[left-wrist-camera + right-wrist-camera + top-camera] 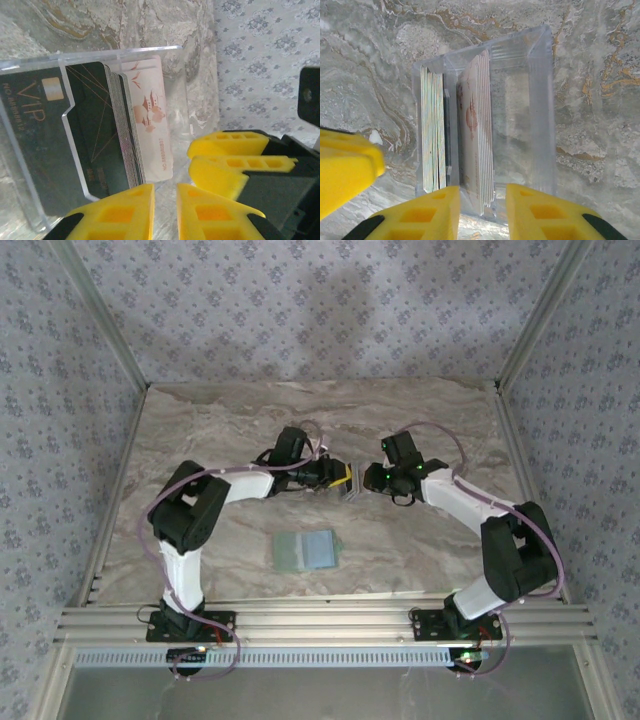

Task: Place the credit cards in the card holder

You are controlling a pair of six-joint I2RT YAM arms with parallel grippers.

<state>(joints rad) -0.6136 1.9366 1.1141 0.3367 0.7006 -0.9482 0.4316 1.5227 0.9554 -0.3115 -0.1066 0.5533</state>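
The credit cards stand on edge in two stacks inside a clear plastic box [346, 490]: dark cards [90, 130] and white cards with a pink print [150, 125]. From above, the white stack [477, 125] sits beside the other stack [432, 130]. My right gripper [482, 210] is open, its jaws either side of the white stack's near end without touching it. My left gripper [165, 210] is beside the box, jaws a narrow gap apart with nothing between them. The sage-green card holder [288, 550] lies open nearer the arms, a pale blue-grey card [320, 550] over its right panel.
Both grippers crowd the box at the table's centre [350, 480]. The right gripper's yellow fingers [225, 150] are close to the left gripper, and a left finger [345, 170] is next to the box. Patterned walls [320, 310] enclose the marble table [420, 550].
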